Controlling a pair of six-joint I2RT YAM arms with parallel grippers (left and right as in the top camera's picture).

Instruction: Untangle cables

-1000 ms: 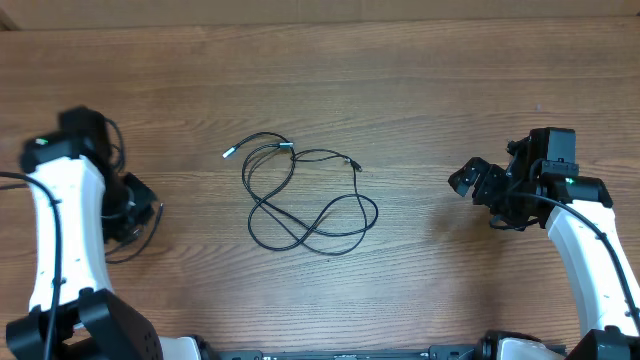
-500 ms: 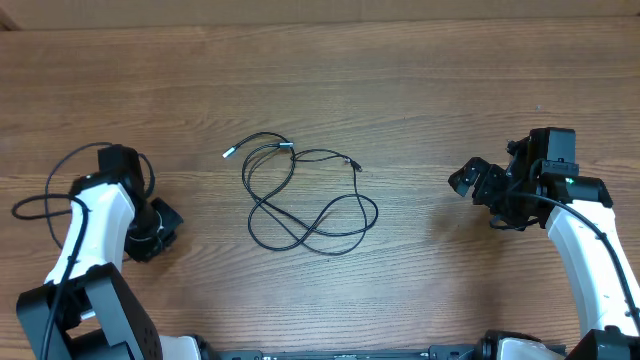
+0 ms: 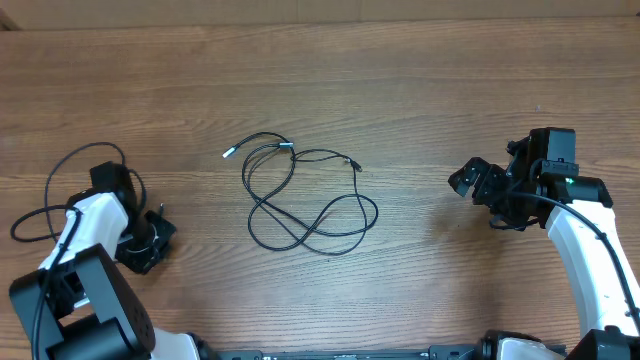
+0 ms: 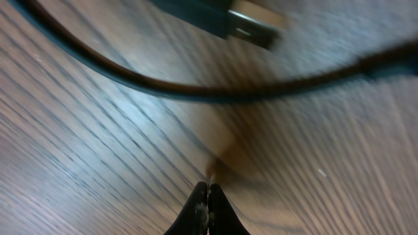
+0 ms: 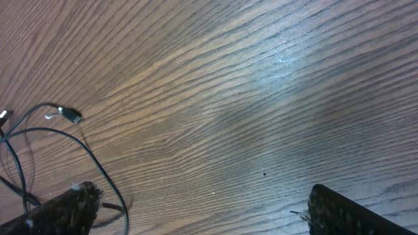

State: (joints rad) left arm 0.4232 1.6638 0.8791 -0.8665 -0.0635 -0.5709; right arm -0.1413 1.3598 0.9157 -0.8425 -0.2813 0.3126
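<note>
The cables point(image 3: 262, 204) lie in loose, crossing black loops at the middle of the table, with silver-tipped ends point(image 3: 287, 146) at the back. My left gripper point(image 3: 152, 240) is far to their left near the front edge, shut with nothing between its fingertips point(image 4: 208, 196). Just ahead of it a separate black cord point(image 4: 196, 89) with a silver plug point(image 4: 251, 23) lies on the wood. My right gripper point(image 3: 478, 200) stands wide open to the right of the tangle, nothing between its fingers point(image 5: 353, 212). One small plug end point(image 5: 68, 115) and a loop show in the right wrist view.
The wooden table point(image 3: 420, 90) carries only the cables. The left arm's white link point(image 3: 85, 225) and the right arm's white link point(image 3: 585, 250) stand at the front corners.
My left arm has swung down toward the front edge and its jaws have closed fully. The right arm and the tangle have not moved.
</note>
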